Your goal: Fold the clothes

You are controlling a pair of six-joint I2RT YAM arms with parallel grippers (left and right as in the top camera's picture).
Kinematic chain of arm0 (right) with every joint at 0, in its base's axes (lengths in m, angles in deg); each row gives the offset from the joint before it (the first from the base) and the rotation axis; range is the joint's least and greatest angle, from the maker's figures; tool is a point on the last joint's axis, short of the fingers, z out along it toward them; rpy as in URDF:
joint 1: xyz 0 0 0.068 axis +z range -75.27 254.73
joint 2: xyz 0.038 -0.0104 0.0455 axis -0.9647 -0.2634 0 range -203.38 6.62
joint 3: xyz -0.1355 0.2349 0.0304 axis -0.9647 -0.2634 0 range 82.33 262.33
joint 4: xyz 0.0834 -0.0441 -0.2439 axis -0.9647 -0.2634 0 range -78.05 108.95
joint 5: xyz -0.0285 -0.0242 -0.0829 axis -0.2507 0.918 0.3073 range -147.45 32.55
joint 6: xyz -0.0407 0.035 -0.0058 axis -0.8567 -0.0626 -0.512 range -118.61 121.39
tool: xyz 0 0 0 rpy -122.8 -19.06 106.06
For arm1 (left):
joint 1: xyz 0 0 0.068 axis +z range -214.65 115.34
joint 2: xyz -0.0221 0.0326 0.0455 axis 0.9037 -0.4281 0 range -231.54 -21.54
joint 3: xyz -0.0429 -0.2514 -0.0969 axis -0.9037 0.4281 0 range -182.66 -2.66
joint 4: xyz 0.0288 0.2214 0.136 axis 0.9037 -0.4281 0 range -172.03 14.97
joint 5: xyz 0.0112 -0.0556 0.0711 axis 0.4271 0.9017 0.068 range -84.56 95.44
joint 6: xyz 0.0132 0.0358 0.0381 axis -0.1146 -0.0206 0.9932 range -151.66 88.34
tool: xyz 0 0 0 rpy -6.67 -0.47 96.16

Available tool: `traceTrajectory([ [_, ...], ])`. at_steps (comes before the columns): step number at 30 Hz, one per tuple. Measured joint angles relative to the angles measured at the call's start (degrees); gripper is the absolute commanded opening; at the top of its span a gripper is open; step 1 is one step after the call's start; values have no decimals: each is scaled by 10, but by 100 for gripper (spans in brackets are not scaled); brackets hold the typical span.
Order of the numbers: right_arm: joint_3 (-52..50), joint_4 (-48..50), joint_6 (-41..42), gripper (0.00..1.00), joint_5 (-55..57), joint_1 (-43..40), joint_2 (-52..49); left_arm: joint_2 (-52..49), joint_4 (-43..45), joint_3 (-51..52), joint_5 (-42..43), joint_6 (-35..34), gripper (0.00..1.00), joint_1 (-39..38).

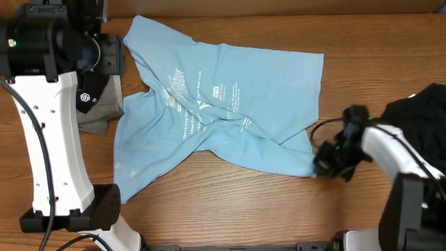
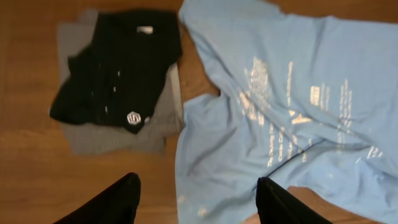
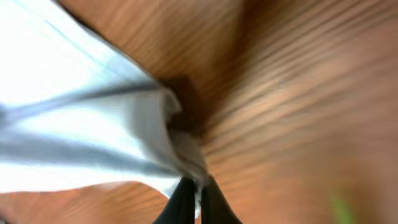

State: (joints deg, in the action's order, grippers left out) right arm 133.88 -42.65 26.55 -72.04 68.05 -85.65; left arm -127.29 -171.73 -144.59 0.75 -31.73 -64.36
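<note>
Right wrist: right gripper (image 3: 198, 190) is pinched shut on light blue cloth T-shirt (image 3: 93, 118) corner | left wrist: left gripper (image 2: 198, 190) is spread, nothing held; black shirt (image 2: 118, 74) on grey shirt (image 2: 115, 138) is seen there.

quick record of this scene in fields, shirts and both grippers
blue T-shirt: unfolded, rumpled, lettering up, mid table
black shirt: lying on the grey shirt, left of the blue one
black cloth: heaped at the table's right edge
left gripper: open, holding nothing
right gripper: shut on a corner of the blue T-shirt
</note>
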Motion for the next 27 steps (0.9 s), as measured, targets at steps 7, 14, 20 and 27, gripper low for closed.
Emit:
traceTrajectory([
  [7,170,-90,25,4,96,-147,84,5,0,54,6,0,65,27],
  [14,216,-145,10,22,126,-276,105,55,0,110,25,-4,64,47],
  [20,216,-141,0,55,125,-273,105,78,1,218,84,-9,58,47],
  [27,216,-124,-4,63,111,-273,105,73,85,434,151,-11,56,37],
])
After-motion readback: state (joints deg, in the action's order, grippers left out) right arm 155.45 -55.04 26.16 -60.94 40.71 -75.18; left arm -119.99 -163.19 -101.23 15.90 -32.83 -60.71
